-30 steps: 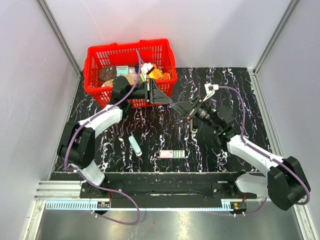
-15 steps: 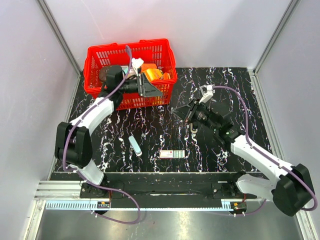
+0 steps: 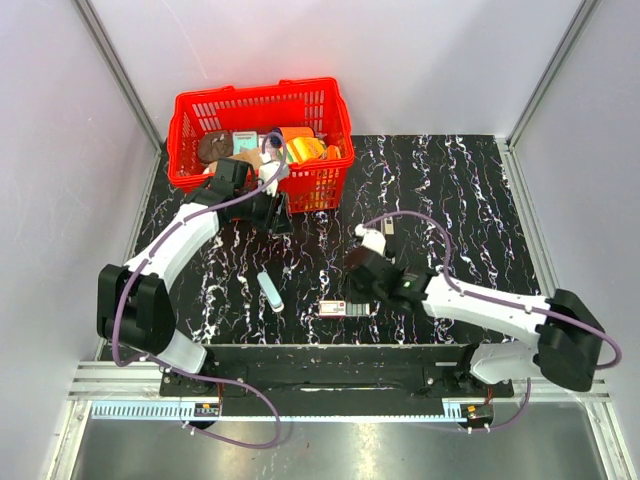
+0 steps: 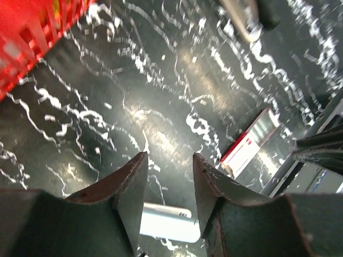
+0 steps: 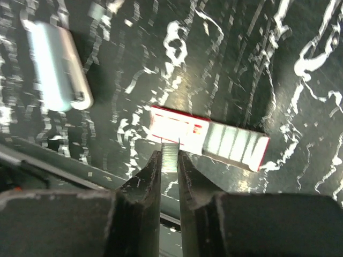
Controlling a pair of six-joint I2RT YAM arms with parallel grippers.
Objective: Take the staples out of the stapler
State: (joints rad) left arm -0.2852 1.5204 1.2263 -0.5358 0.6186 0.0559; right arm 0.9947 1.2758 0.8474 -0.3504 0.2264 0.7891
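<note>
My right gripper is shut on a short silver strip of staples. It holds the strip just above the near edge of a red and white staple box whose tray is slid out. From above, that gripper sits right behind the box. A small pale and dark stapler lies on the table behind my right arm, and its end shows in the left wrist view. My left gripper hangs open and empty in front of the basket, its fingers apart over bare table.
A red basket full of mixed items stands at the back left. A light-blue oblong object lies on the table left of the staple box; it also shows below my left fingers and in the right wrist view.
My left gripper opened and came down to the front of the basket. My right arm swung down to the staple box, staying shut.
</note>
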